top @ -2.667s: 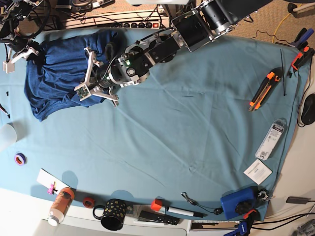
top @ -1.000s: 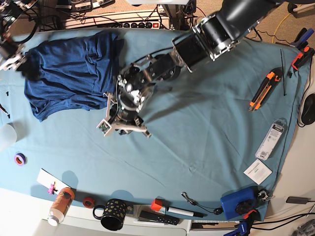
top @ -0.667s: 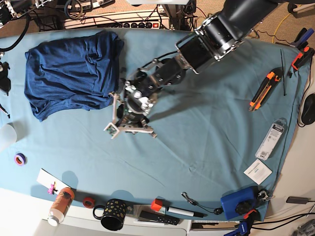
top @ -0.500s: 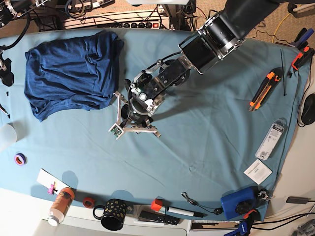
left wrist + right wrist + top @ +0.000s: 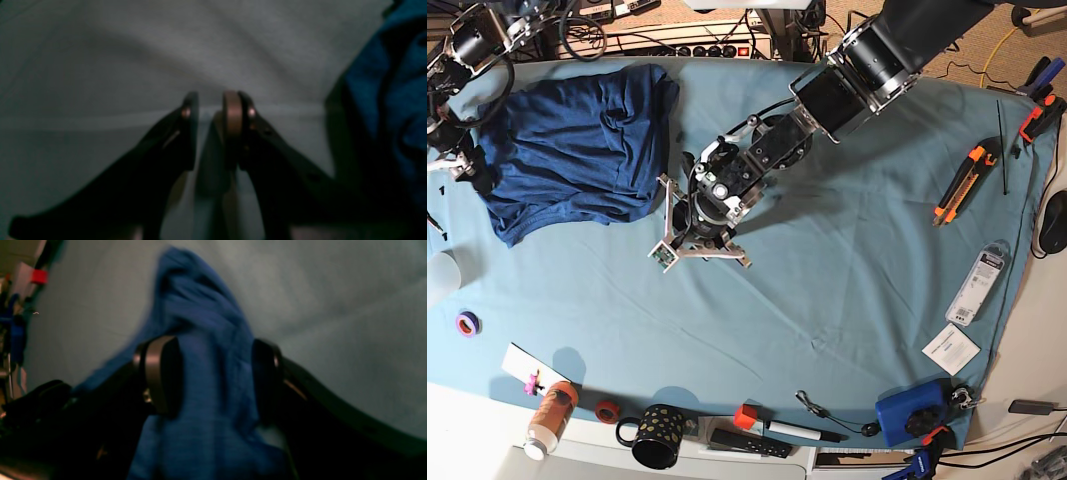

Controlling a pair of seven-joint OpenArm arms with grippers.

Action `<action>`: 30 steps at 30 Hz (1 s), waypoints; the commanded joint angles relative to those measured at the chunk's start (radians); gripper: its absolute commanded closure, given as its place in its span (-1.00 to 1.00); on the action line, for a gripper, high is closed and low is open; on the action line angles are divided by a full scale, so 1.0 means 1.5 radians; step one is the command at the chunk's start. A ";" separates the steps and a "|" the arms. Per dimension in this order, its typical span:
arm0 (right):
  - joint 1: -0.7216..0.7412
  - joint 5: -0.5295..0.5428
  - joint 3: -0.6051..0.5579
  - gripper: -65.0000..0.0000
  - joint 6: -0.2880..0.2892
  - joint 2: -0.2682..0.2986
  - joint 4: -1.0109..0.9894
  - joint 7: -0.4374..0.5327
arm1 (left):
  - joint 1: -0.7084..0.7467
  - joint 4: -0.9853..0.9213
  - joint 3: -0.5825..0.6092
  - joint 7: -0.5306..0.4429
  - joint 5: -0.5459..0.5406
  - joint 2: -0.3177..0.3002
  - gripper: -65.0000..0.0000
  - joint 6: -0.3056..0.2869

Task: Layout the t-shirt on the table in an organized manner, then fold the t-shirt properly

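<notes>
T-shirt (image 5: 572, 145) lies bunched at far corner of worktop (image 5: 847, 260) on right-arm side, partly spread, creased. Left tool (image 5: 210, 110) sits low over bare teal cloth just beside shirt's edge; jaws nearly together with narrow gap, nothing between them. Right tool (image 5: 213, 376) at shirt's outer edge, jaws spread wide, navy fabric lying between pads (image 5: 160, 373); cannot tell whether pads touch fabric. Box cutter (image 5: 960, 183) well apart.
</notes>
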 commanded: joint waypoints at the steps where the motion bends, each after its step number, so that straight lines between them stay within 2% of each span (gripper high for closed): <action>1: 0.007 -0.005 0.002 -0.05 0.002 0.029 -0.005 0.012 | -0.015 0.013 -0.003 -0.017 0.006 0.007 0.57 0.002; 7: 0.007 -0.045 0.002 -0.04 0.006 0.069 -0.022 0.025 | -0.015 0.013 -0.003 -0.029 0.006 -0.004 0.57 0.003; 9: 0.007 -0.048 -0.001 -0.04 0.006 0.071 -0.022 0.020 | -0.015 0.013 -0.003 -0.031 0.006 -0.007 0.57 0.003; 12: 0.007 -0.048 -0.001 -0.04 0.006 0.058 -0.022 -0.005 | -0.015 0.013 -0.003 -0.031 0.006 -0.007 0.57 0.003; 15: 0.007 -0.046 -0.013 -0.04 0.027 0.036 -0.022 -0.004 | -0.015 0.013 -0.003 -0.033 0.006 -0.007 0.57 0.003; 19: 0.007 -0.046 -0.074 -0.04 0.029 0.018 -0.022 0.001 | -0.015 0.013 -0.003 -0.033 0.006 -0.007 0.57 0.003; 27: 0.007 -0.043 -0.175 -0.04 0.028 0.010 -0.022 -0.005 | -0.015 0.013 -0.003 -0.033 0.006 -0.007 0.57 0.003; 28: 0.007 -0.043 -0.179 -0.02 0.028 0.010 -0.022 -0.007 | -0.015 0.013 -0.003 -0.033 0.006 -0.007 0.57 0.003; 29: 0.007 -0.043 -0.179 0.11 0.028 0.010 -0.022 -0.012 | -0.015 0.013 -0.003 -0.033 0.006 -0.008 0.57 0.003; 30: 0.007 -0.043 -0.178 0.34 0.028 0.011 -0.022 -0.018 | -0.015 0.013 -0.003 -0.033 0.006 -0.008 0.57 0.003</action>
